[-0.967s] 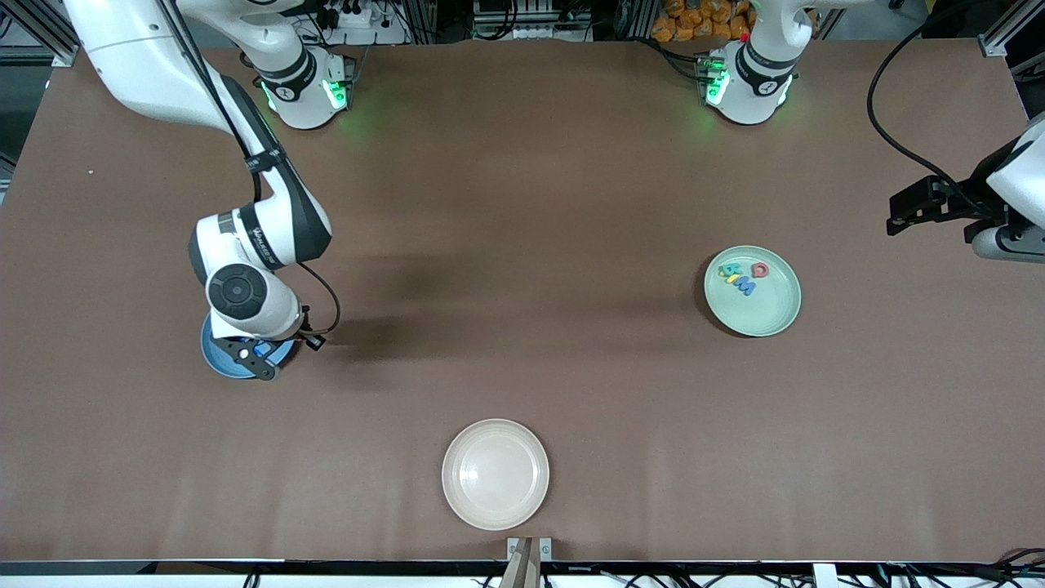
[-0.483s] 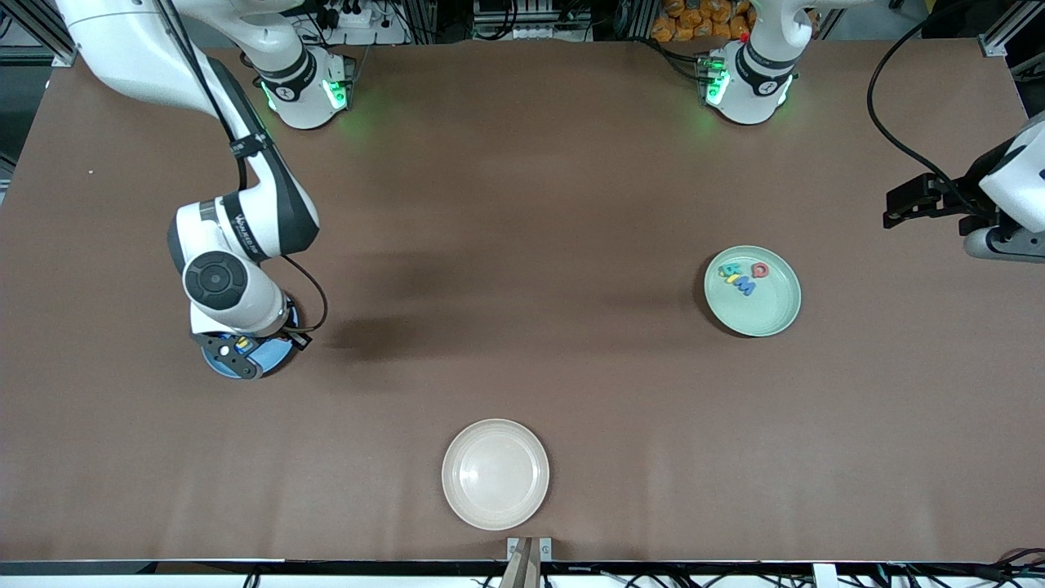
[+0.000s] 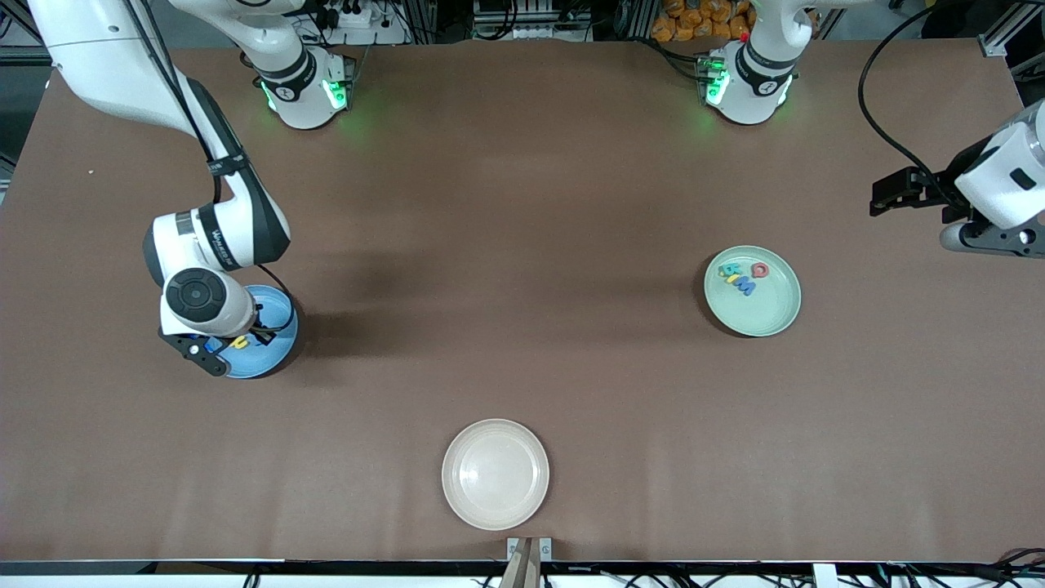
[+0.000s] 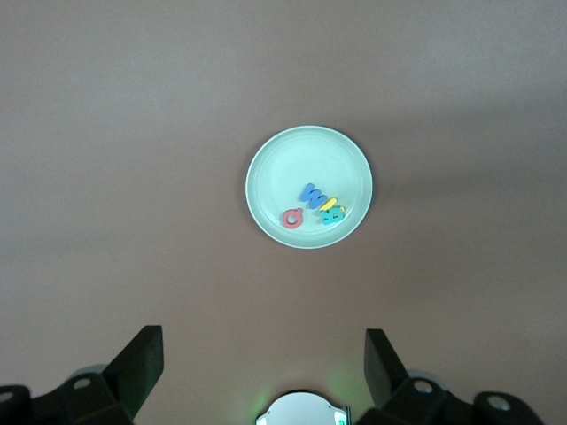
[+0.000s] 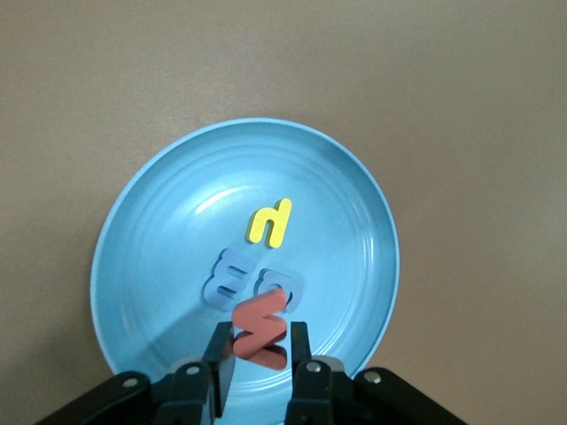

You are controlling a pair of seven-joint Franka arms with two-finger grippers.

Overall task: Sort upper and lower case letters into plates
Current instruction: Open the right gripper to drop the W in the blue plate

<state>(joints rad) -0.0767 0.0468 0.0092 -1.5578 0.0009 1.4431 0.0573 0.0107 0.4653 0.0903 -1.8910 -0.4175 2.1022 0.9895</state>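
Observation:
My right gripper hangs over the edge of the bright blue plate toward the right arm's end of the table. In the right wrist view it is shut on a red zigzag letter, held just above the blue plate. A yellow letter and two pale blue letters lie in that plate. The mint green plate holds several letters, also seen in the left wrist view. My left gripper is open, high in the air at the left arm's end.
A cream-beige round plate sits near the table's front edge, nearer to the front camera than both other plates. The arm bases stand along the table's back edge.
My right gripper has moved across the blue plate toward the right arm's end of the table, with the red letter in it. The left arm has come down slightly.

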